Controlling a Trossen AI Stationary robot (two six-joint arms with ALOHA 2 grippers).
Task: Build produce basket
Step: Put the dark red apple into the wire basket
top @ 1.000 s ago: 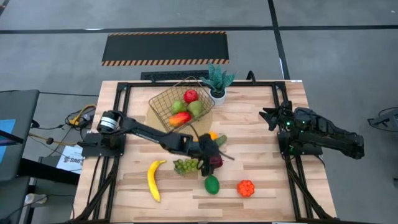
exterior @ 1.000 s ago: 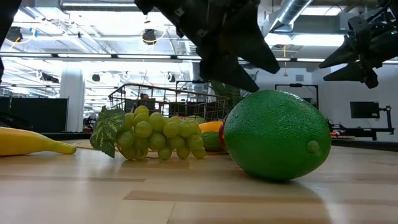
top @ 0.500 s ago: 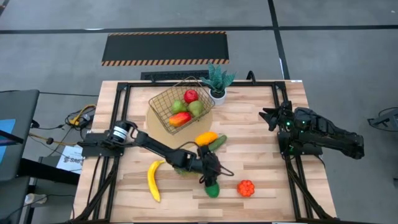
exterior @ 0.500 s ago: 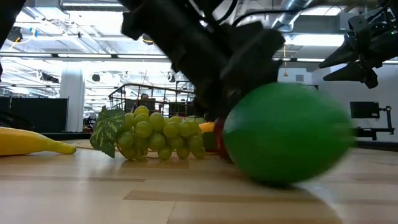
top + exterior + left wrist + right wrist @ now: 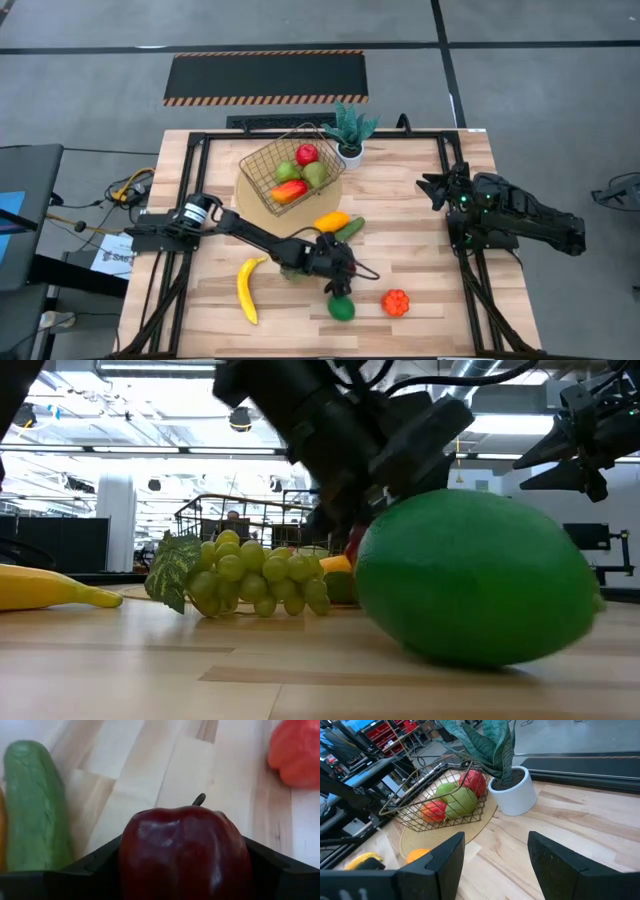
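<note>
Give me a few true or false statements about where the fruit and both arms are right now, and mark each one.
1. The left tool grips a dark red toy apple. True.
2. The gold wire-mesh basket is empty. False: it holds several fruits.
3. The yellow toy banana lies on the table outside the basket. True.
4. The right tool is shut on the white plant pot. False: it is open, apart from the pot.

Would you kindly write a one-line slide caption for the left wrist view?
Left gripper holding a dark red apple above the wooden table, cucumber alongside.
</note>
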